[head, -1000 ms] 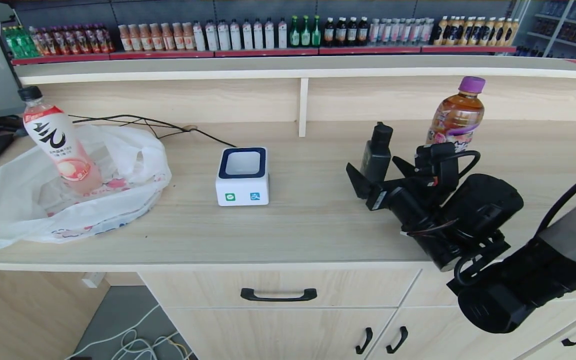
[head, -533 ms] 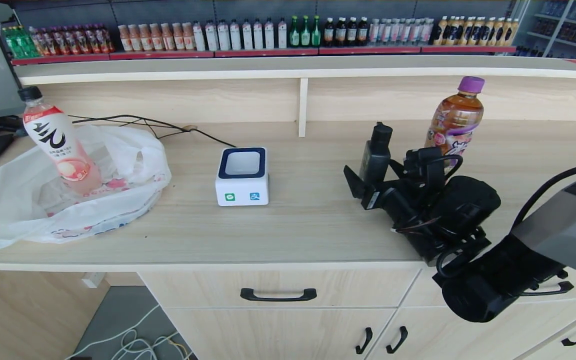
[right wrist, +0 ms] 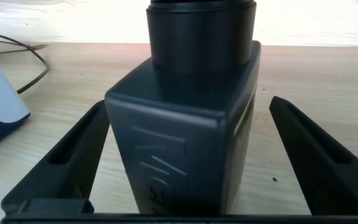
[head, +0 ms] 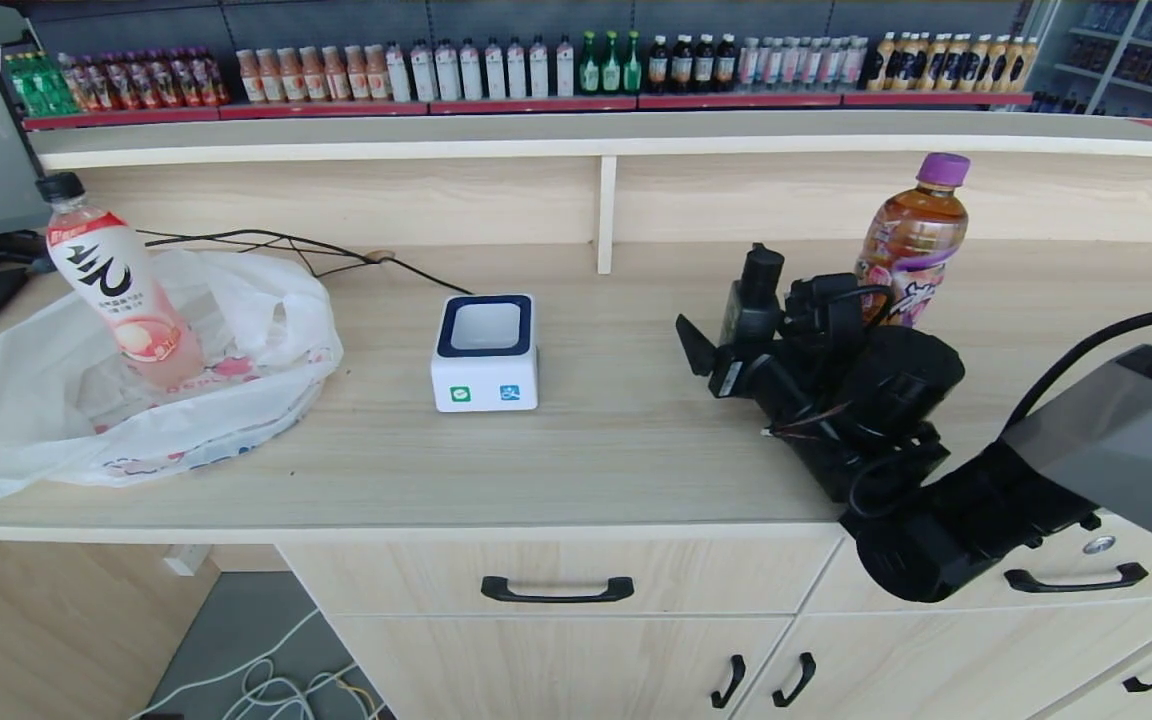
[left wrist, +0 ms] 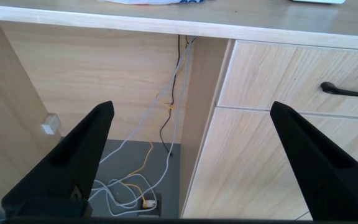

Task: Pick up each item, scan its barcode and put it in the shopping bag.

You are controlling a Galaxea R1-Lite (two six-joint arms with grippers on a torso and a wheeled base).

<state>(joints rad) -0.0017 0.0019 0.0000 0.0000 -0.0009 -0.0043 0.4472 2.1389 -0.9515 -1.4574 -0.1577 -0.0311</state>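
A black square bottle [head: 756, 288] stands upright on the counter, right of the white scanner [head: 485, 351]. My right gripper [head: 742, 335] is open, with one finger on each side of that black bottle [right wrist: 191, 118], and its fingers [right wrist: 73, 162] stand apart from the bottle's walls. A tea bottle with a purple cap [head: 914, 235] stands just behind the arm. The white shopping bag [head: 266, 310] lies at the counter's left with a pink drink bottle [head: 121, 290] leaning inside it. My left gripper [left wrist: 191, 106] hangs open and empty in front of the counter, at about the height of its top, facing the cabinet front.
Black cables [head: 266, 243] run along the counter behind the bag and scanner. Drawers with black handles [head: 556, 590] sit under the counter edge. A wooden ledge [head: 596, 150] rises at the counter's back. Loose cables [left wrist: 135, 186] lie on the floor below.
My right arm has moved forward and to the left, bringing its open fingers around the black bottle. The bottles, bag and scanner have stayed put.
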